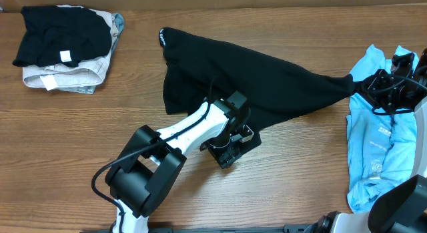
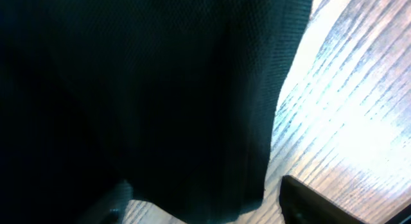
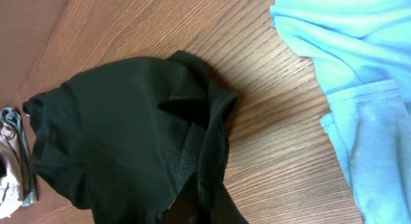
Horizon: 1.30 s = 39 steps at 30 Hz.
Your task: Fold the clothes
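1. Fingers of the left gripper stand spread apart at the lower edge of the black garment. The cloth hangs between them in the left wrist view, and they are not pressed on it.
2. The right gripper, at the right of the overhead frame, has its fingers pressed together on the garment's narrow right tip.
3. The black garment lies on the wooden table with its long axis running left to right. It is broad at centre left and tapers to a point at the right, with a small white logo at its upper left corner.
4. The light blue T-shirt lies crumpled along the right edge, its length running top to bottom, just beside the pinched tip.
5. A pile of folded clothes sits in the upper left, well apart, with a black piece on top.
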Available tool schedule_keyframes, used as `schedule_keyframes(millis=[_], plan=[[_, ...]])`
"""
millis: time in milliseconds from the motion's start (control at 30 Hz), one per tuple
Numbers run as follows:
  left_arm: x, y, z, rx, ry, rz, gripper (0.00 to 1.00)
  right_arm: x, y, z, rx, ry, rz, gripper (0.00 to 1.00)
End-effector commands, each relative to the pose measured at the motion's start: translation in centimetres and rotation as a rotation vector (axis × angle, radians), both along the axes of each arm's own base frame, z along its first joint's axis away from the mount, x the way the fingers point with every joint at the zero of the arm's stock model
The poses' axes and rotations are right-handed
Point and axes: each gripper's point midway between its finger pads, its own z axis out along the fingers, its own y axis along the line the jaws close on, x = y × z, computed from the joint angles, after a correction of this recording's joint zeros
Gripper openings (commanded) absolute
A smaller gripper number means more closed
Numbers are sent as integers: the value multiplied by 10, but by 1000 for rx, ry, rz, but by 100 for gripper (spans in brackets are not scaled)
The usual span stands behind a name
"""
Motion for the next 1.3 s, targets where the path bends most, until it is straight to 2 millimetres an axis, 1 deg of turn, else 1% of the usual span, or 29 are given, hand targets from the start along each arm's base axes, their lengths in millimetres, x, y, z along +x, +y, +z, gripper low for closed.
schedule_keyframes(millis=[0,133,167,233,300,333,367,400,500,533,567,600,633,733,800,900,933,1000,1067,1133,1200,1267], plan=[[-17,2,-12,14,74,21,72,-1,-3,10,-29,-26,-1,4],[-25,1,-11,24,92,7,71,-1,-3,9,-29,-25,-1,4],[-28,-1,-11,24,93,-2,66,-1,-3,9,-29,-25,-1,4],[-31,-4,-11,30,92,-3,61,-1,-3,9,-28,-24,-1,4],[-33,-6,-11,41,86,4,53,-1,-3,9,-28,-23,-1,4],[-35,-6,-11,48,88,17,47,-2,-2,9,-27,-22,-1,4],[-36,-7,-11,54,91,29,45,-2,-2,9,-27,-21,-1,4],[-38,-6,-11,62,94,44,39,-2,-2,9,-27,-21,-1,4],[-38,-5,-10,65,97,48,30,-2,-2,9,-27,-21,-1,4],[-38,-6,-11,65,96,48,24,-2,-2,9,-27,-21,-1,4],[-38,-6,-10,65,96,49,14,-2,-2,9,-26,-19,-1,4],[-37,-6,-11,64,95,49,11,-2,-2,9,-25,-18,-1,4],[-38,-6,-11,64,95,49,5,-3,-2,9,-24,-16,-1,4],[-37,-6,-10,63,94,50,4,-4,-1,8,-22,-11,-1,4],[-31,-8,-7,61,77,61,4,-4,-1,8,-22,-11,-1,4],[-10,-15,6,48,23,101,4,-4,-1,8,-21,-12,0,4],[0,-18,14,38,2,118,4,-4,-1,8,-21,-12,0,4],[26,-23,37,15,-56,164,4,-4,-1,8,-18,-13,1,4],[55,-23,64,4,-126,220,4,-3,1,9,-10,-17,5,4],[88,-16,98,-1,-217,307,4,-2,4,11,9,-28,13,4],[119,-3,132,-5,-306,417,4,-1,7,14,23,-43,21,4],[147,14,168,-22,-391,523,4,1,9,22,28,-63,27,4]])
